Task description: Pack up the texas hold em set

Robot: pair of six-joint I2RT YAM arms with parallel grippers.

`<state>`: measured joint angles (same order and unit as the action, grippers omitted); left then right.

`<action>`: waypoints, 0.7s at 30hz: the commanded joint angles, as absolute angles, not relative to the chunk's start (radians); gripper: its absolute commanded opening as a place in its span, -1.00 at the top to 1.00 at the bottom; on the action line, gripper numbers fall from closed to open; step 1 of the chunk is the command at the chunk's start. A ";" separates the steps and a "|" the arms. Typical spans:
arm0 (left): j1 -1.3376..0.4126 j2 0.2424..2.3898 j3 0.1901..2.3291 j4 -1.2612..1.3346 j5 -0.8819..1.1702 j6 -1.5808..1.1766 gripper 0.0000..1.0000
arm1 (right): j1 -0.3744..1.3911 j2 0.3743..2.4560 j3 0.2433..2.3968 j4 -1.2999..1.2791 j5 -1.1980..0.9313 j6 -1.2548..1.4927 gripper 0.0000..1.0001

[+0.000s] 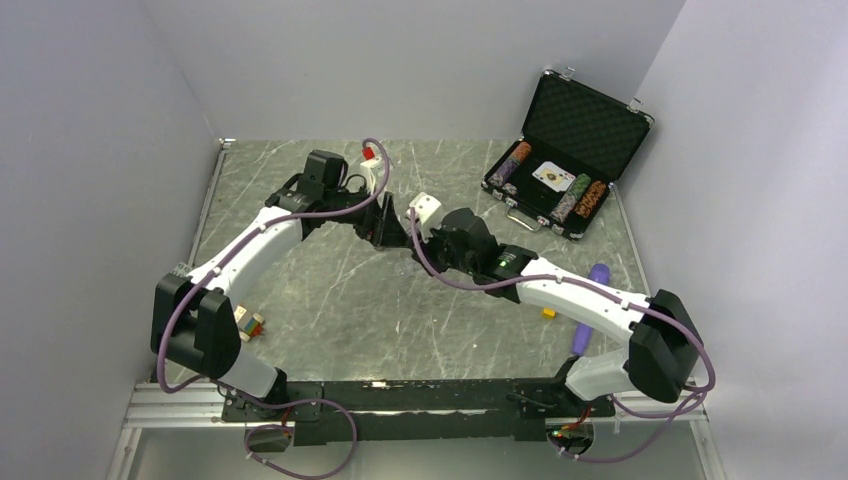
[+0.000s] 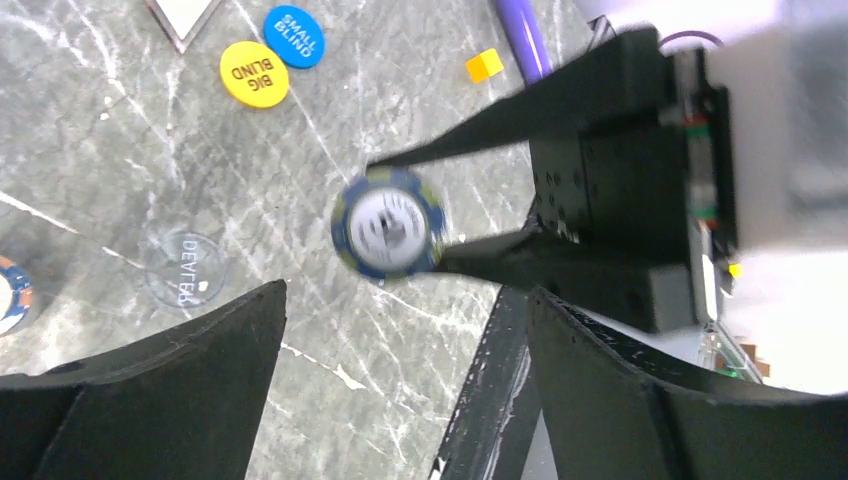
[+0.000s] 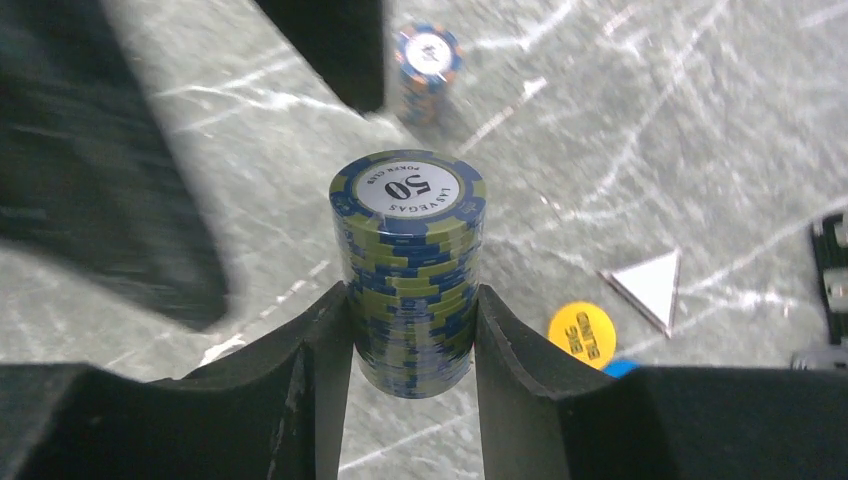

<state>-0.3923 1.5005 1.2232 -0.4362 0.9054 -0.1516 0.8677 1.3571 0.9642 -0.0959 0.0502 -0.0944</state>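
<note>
Legend. A blue-and-green chip stack [image 3: 408, 280], its top face marked 50, was held upright between the two fingers of the right gripper [image 3: 412, 310], which were pressed against opposite sides of its lower half. Its base was clear of the table [image 1: 330, 300]. The left gripper [image 2: 405, 300] was seen with its fingers [image 2: 180, 400] spread wide and nothing between them. In the left wrist view the clamped stack lay just beyond their tips, in line with the gap and apart from both. In the right wrist view those fingers appeared only as blurred dark shapes above and to the left of the stack. In the overhead view both grippers were shown close together near the middle of the table. The briefcase [image 1: 565, 165] stood open at the far right corner, well apart from them, with its lid raised and with chip rows [image 1: 578, 198] and a card [image 1: 552, 176] laid in its base. A yellow disc [image 2: 254, 73] lettered BIG BLIND and a blue disc [image 2: 294, 36] lettered SMALL BLIND lay side by side on the table. A clear disc [image 2: 185, 268] lay nearer the left fingers. A second chip stack [image 3: 428, 65] stood on the table beyond the held one. A yellow cube [image 1: 548, 313] and a purple stick [image 1: 590, 305] lay beside the right arm.
</note>
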 commanded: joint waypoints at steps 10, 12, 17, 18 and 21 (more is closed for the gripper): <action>-0.347 1.293 1.175 -0.369 0.521 -0.120 -0.99 | 0.466 1.383 1.035 -0.092 0.027 0.197 1.00; -0.346 1.282 1.165 -0.363 0.474 -0.113 -0.99 | 0.398 1.430 1.080 -0.094 0.040 0.240 1.00; -0.347 1.318 1.174 -0.378 0.460 -0.106 -0.99 | 0.238 1.592 1.185 -0.067 0.077 0.338 1.00; -0.347 1.327 1.180 -0.384 0.455 -0.105 -0.99 | 0.209 1.621 1.215 -0.070 0.071 0.362 1.00; -0.347 1.344 1.187 -0.399 0.433 -0.097 -0.99 | 0.137 1.702 1.303 -0.071 0.054 0.441 1.00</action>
<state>-0.3462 1.3224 1.1706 -0.3943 0.4839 -0.1204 0.2134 1.6440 1.1683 -0.1570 0.0525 0.3004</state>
